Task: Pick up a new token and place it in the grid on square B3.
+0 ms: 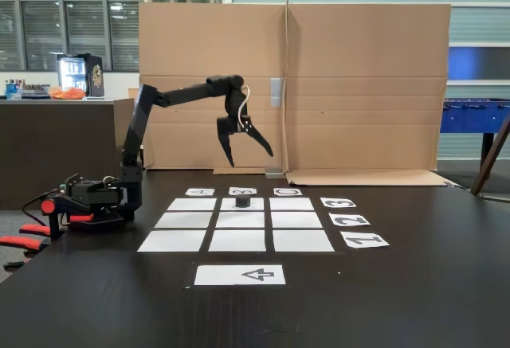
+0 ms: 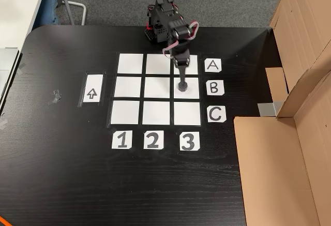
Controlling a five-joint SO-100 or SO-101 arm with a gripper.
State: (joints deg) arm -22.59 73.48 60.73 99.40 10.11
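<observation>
A small dark token (image 1: 242, 201) (image 2: 182, 86) stands upright on square B3 (image 1: 256, 205) (image 2: 193, 93), the far middle rectangle of the grid (image 1: 185, 220) (image 2: 156, 87) in the fixed view from the table's front. In that view my gripper (image 1: 249, 157) hangs well above the token, open, with nothing between its fingers. Seen from above, the gripper (image 2: 182, 75) overlaps the token and square B3, so its opening is hard to read there.
A white sheet with an arrow (image 1: 239, 275) (image 2: 92, 88) lies beside the grid. Labels A, B, C and 1, 2, 3 border it. Cardboard walls (image 1: 358, 85) (image 2: 289, 159) stand behind the grid. The arm's base (image 1: 88, 201) sits by row A.
</observation>
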